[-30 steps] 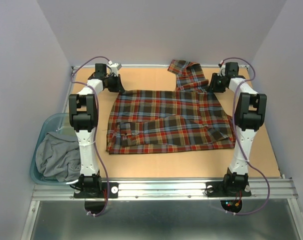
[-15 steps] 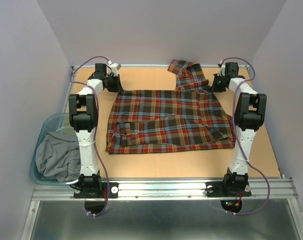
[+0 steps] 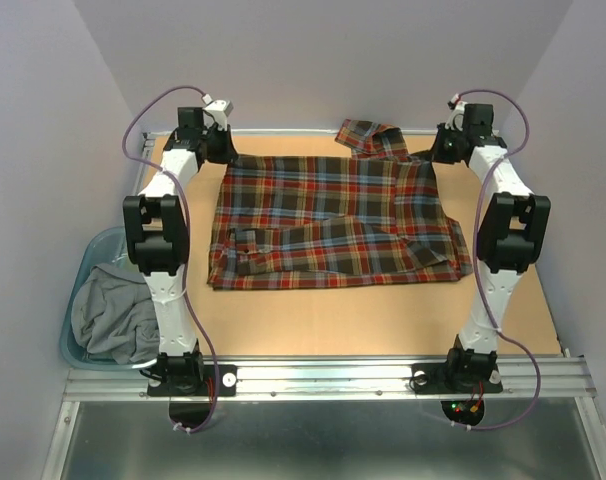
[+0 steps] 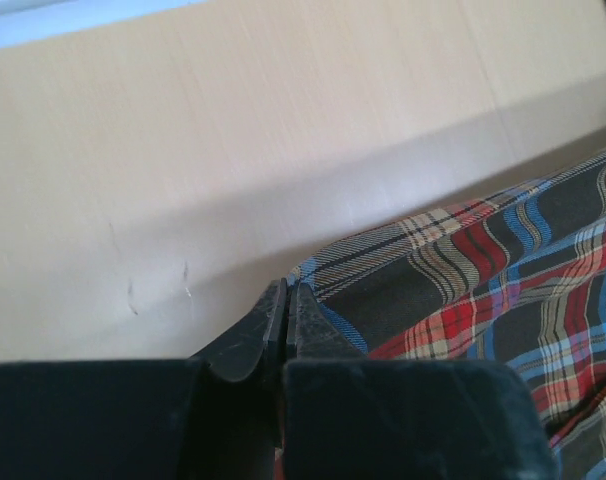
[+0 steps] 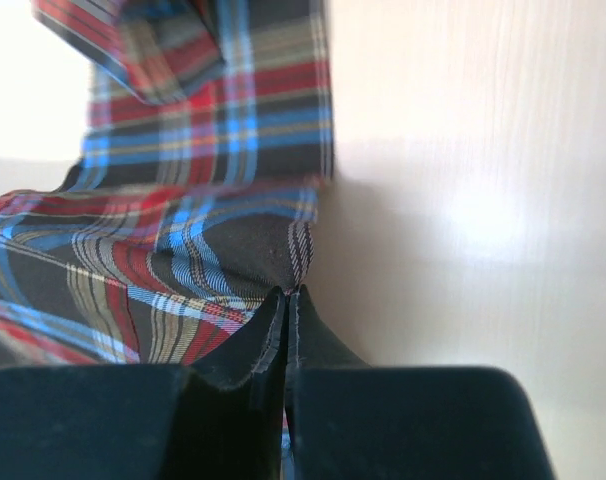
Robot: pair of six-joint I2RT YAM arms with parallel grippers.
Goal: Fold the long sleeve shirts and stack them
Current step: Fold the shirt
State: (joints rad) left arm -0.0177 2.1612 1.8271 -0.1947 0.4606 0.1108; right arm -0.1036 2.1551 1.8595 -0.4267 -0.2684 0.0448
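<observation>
A red, brown, navy and yellow plaid long sleeve shirt [image 3: 333,220] lies spread across the table, with one sleeve [image 3: 373,138] bunched at the back edge. My left gripper [image 3: 216,150] is shut on the shirt's far left corner; in the left wrist view the cloth [image 4: 463,290] runs out from the closed tips [image 4: 286,290]. My right gripper [image 3: 439,150] is shut on the far right corner. In the right wrist view the plaid [image 5: 203,230] is pinched at the tips [image 5: 286,293]. The far edge is stretched between the two grippers.
A teal bin [image 3: 80,262] holding a grey garment [image 3: 108,315] sits on the table at its left edge. Bare wooden tabletop [image 3: 383,320] shows in front of the shirt. The back wall and side walls stand close behind both grippers.
The right gripper has shut on the shirt's far right corner. Both arms have risen and moved toward the back wall, pulling the shirt's far edge taut and shifting the cloth back.
</observation>
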